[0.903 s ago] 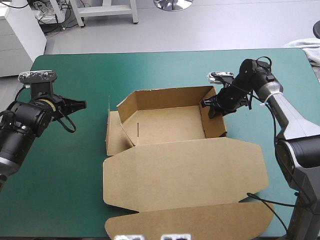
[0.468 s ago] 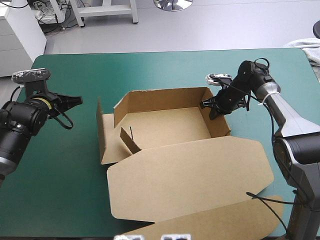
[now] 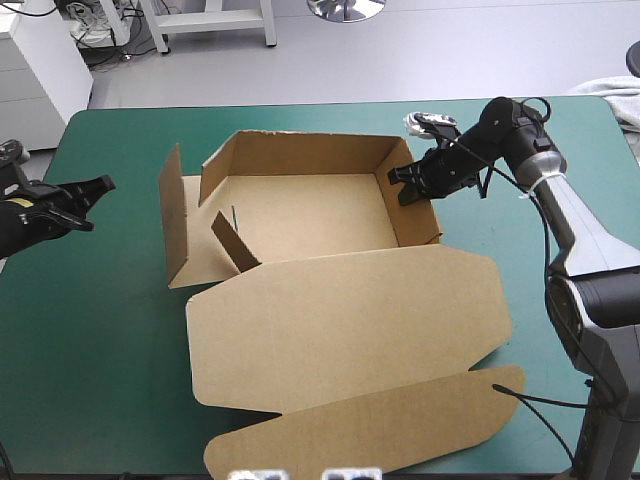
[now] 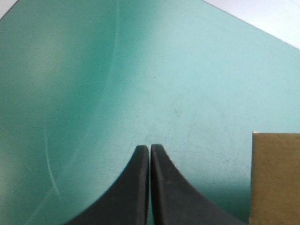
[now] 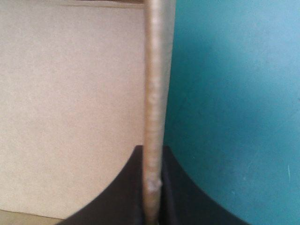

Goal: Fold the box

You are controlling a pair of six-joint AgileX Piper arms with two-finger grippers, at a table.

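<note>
The table (image 3: 110,330) is covered in teal-green; the brown box (image 3: 330,320) is set mid-table, lid flat nearward.

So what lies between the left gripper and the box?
Only bare teal-green cover; the high view shows it between the left gripper and the box.

The table (image 3: 62,440) fills the high view, and its teal-green cover (image 3: 110,330) lies smooth along the left side. Up close, the cover shows a faint curved streak (image 4: 50,180). At the far right corner a pale cloth (image 3: 618,100) sits bunched just off the edge. Beyond the far left corner stands a white cabinet (image 3: 40,70). A round metal base (image 3: 345,8) gleams on the grey floor (image 3: 450,50).
</note>
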